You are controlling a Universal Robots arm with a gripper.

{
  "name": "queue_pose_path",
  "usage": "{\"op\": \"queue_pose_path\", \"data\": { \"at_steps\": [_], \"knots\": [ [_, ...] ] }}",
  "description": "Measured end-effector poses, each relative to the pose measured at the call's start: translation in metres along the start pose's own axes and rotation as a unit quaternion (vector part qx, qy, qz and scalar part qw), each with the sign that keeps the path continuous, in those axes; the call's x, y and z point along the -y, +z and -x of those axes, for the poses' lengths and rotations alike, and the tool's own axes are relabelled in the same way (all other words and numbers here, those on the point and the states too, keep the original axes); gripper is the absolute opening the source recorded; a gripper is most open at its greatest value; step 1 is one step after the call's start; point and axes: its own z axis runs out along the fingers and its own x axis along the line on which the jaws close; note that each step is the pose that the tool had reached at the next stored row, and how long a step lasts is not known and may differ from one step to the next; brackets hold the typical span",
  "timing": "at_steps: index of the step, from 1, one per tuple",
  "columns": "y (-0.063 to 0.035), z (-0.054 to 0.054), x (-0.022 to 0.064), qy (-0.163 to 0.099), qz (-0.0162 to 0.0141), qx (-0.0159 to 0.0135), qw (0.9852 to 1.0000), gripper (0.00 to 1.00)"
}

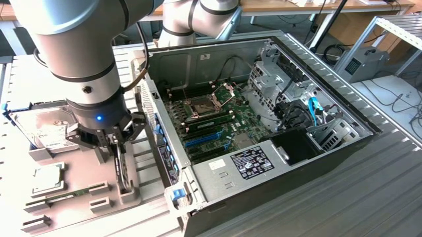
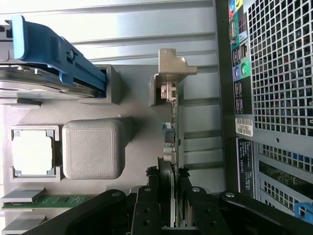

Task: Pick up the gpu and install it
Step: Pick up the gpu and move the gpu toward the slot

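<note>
Two fingers (image 2: 187,192) of the gripper (image 1: 117,148) sit one on each side of the gpu (image 2: 174,132), part-closed, pressed against its faces near the black cooler. They look clamped on the card.

- The gpu (image 1: 121,173) stands on edge in a slot of the grey parts tray (image 1: 86,170), just beside the open computer case (image 1: 264,123) on the exterior view's left. Its silver end bracket (image 2: 168,73) points away from the wrist. The card looks seated in its slot, not lifted.
- On the same tray: hard drive (image 1: 43,131) with blue side rails, a processor (image 1: 46,177) in its pocket, and a memory stick (image 1: 72,193) standing on edge. All are apart from the gripper.
- The case lies on its side with the motherboard (image 1: 218,118) exposed. The blue expansion slots (image 1: 204,139) appear unoccupied.

Step in hand, as I judge it: the pick-up, with the grasp made and the lift not yet begun. Install not started.

What the next move calls for, by my reading: a straight pull along the slot walls so the card does not bind or tilt. It also needs enough height to clear the case's near wall (image 2: 274,73), which stands close by. The grip is on a thin board, so it could twist in the fingers.
</note>
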Motion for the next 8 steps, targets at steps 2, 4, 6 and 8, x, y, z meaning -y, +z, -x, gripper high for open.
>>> {"op": "queue_pose_path", "data": {
  "at_steps": [2,4,6,8],
  "knots": [
    [-0.0009,0.0000,0.0000,0.000,0.0000,0.0000,1.0000,0.26],
    [-0.0017,0.0000,0.0000,0.000,0.0000,0.0000,1.0000,0.26],
    [-0.0026,0.0001,-0.0001,0.000,0.0000,0.0000,1.0000,0.26],
    [-0.0034,0.0001,-0.0001,0.000,0.0000,0.0001,1.0000,0.26]
  ]
}}
